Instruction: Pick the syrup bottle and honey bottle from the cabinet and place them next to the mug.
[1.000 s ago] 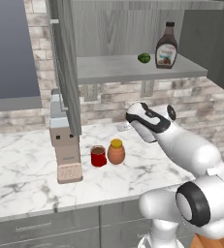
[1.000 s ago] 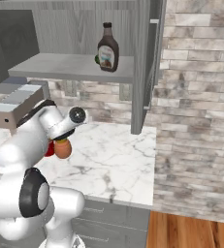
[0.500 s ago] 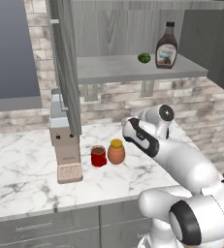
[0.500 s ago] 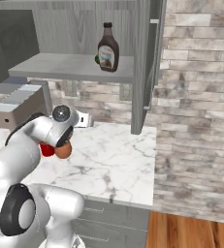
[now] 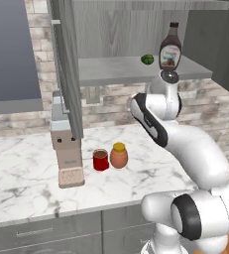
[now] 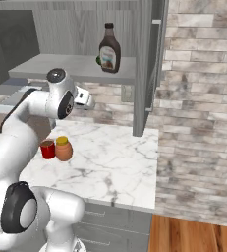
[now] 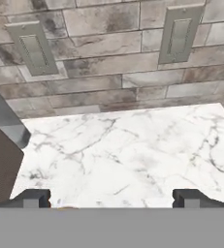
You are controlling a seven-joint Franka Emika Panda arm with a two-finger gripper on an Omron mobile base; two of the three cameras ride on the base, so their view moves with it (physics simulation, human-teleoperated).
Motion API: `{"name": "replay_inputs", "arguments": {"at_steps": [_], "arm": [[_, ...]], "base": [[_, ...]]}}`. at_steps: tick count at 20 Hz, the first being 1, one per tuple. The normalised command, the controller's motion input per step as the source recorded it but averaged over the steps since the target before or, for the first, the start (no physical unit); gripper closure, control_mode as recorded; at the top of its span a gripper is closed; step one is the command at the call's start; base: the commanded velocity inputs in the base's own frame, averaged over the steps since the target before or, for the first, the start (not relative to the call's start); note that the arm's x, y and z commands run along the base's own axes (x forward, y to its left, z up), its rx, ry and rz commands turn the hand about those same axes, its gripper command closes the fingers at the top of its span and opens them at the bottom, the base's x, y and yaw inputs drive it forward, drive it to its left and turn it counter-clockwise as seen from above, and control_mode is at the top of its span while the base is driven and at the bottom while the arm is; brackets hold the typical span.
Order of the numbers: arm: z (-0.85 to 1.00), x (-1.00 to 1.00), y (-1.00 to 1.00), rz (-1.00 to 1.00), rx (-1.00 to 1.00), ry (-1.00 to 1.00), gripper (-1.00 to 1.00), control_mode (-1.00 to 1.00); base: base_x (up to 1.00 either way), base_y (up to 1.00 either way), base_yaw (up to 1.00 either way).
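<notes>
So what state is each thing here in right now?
Tall dark brown syrup bottle: upright on the shelf, capped.
Squat orange honey jar: upright on the counter, lid on, beside the mug.
Small red mug: upright.
Grey cabinet door: open.
Robot hand: open, holding nothing.

The syrup bottle (image 5: 170, 45) on the cabinet (image 5: 136, 69) shelf carries a white, light blue and brown label, its lettering too blurred to read; no other text is legible.
</notes>
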Motion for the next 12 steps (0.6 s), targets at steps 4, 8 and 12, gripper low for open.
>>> {"name": "replay_inputs", "arguments": {"at_steps": [4, 8, 12], "arm": [[0.42, -0.60, -0.30, 0.00, 0.02, 0.00, -1.00, -1.00], [0.47, -0.56, -0.10, 0.00, 0.04, -0.06, -1.00, -1.00], [0.72, -0.15, -0.01, 0.00, 0.00, -0.04, -1.00, -1.00]], "base": [[0.00, 0.00, 0.00], [0.00, 0.00, 0.00], [0.00, 0.00, 0.00]]}}
